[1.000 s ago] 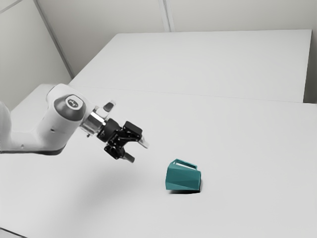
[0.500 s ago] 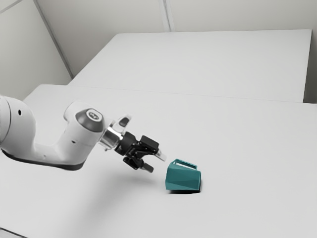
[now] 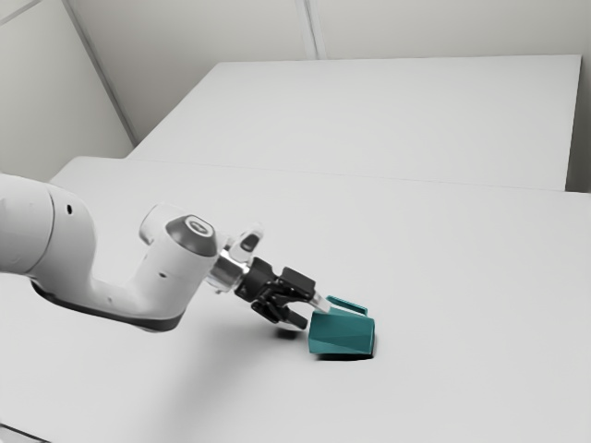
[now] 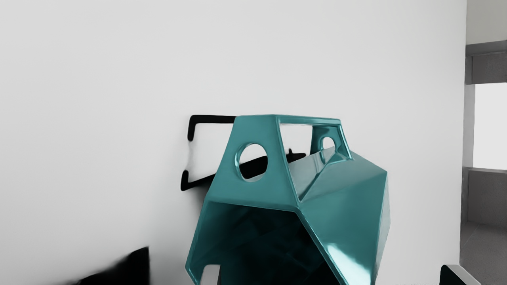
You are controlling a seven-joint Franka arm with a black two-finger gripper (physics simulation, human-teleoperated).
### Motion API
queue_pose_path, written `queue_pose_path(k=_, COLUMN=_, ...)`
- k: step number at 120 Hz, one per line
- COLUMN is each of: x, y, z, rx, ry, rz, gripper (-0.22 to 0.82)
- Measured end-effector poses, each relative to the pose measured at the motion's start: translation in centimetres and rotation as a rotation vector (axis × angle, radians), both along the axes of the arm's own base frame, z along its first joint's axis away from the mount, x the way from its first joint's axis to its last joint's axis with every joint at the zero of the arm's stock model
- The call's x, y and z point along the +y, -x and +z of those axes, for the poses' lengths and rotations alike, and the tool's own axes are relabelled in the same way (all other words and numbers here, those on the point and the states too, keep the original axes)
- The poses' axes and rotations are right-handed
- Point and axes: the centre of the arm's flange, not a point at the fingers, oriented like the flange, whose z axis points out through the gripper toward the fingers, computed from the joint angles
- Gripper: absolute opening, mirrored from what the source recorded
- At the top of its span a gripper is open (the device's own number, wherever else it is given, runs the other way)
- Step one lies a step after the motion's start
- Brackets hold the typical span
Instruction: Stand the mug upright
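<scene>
In the exterior view the gripper [image 3: 308,314] is at the mug's side toward the exterior view's left, its fingers apart. The teal faceted mug [image 3: 342,333] lies on its side on the white table [image 3: 443,277], handle up. The wrist view has the mug [image 4: 340,198] with its dark open mouth facing the hand. The gripper [image 4: 332,275] stands open there: one fingertip is in front of the mouth near its edge, the other is outside the mug, past its faceted wall. Whether either touches the mug cannot be told.
Dark shadows of the mug and hand fall on the table. A second white surface [image 3: 388,120] stands behind the table in the exterior view. Beyond the table's edge, the wrist view has grey structures [image 4: 489,198].
My arm has moved toward the exterior view's right and downward, bringing the gripper from a distance up to the mug. The mug has stayed where it was.
</scene>
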Motion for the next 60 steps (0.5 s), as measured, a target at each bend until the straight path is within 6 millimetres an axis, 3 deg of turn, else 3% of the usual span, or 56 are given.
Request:
queue_pose_path(k=23, x=-1.2, y=0.3, z=-0.4, rx=-0.025, ry=0.024, rz=-0.015, gripper=0.60)
queue_pose_path(k=60, x=-0.8, y=0.2, z=-1.7, rx=-0.044, ry=0.060, rz=0.011, gripper=0.60)
